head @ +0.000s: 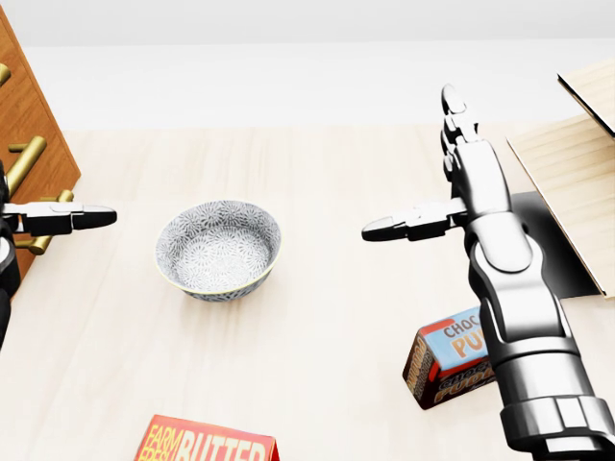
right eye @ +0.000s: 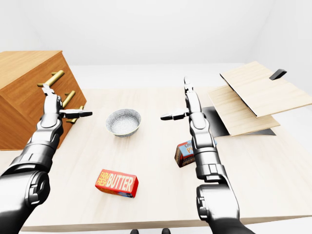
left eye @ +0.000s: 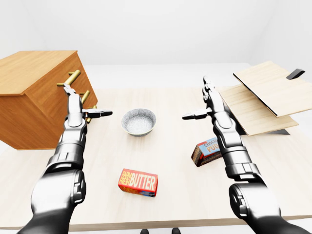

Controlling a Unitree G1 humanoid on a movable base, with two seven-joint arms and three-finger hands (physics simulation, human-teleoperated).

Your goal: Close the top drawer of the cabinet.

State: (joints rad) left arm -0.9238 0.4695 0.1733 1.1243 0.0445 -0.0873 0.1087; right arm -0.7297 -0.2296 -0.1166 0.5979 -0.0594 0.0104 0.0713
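Observation:
The wooden cabinet stands on the table at the left of the left-eye view, with brass handles down its slanted face. The top drawer's front lies level with the fronts below it. My left hand is open just in front of the handles, fingers up and thumb pointing right; whether it touches the face I cannot tell. Over the table's middle right, my right hand is held open, clasping nothing.
A patterned bowl sits between the hands. A red butter box lies toward the bottom, and a chocolate pudding box lies under the right forearm. Overlapping wooden boards rest on a dark mat at the right.

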